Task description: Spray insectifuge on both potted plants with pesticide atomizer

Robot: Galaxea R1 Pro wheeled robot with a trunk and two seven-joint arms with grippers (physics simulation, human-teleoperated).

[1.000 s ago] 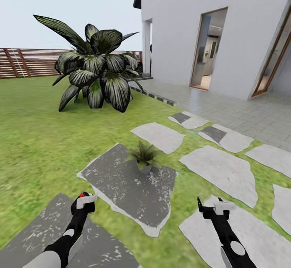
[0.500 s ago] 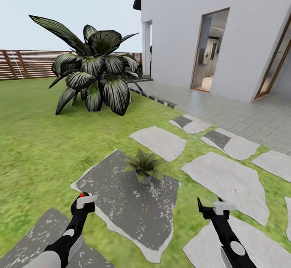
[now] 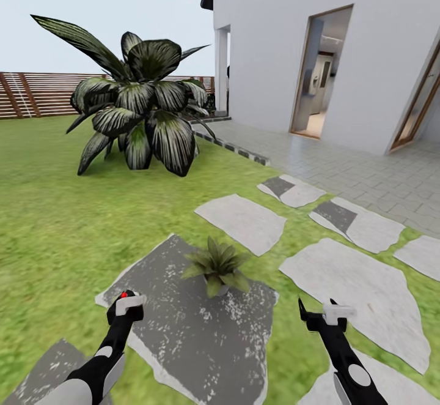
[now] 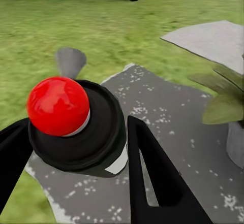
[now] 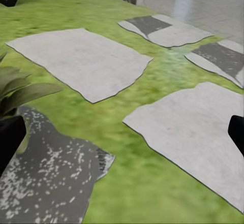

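Atomizer in hand, plant ahead

Our left gripper point(image 3: 125, 304) pinches the pesticide atomizer point(image 4: 76, 125), right gripper point(image 3: 318, 315) spread; spraying from here, we risk missing the potted plant point(image 3: 217, 265).

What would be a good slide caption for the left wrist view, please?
Left gripper holding the red-topped atomizer over a dark paving stone, a potted plant just ahead.
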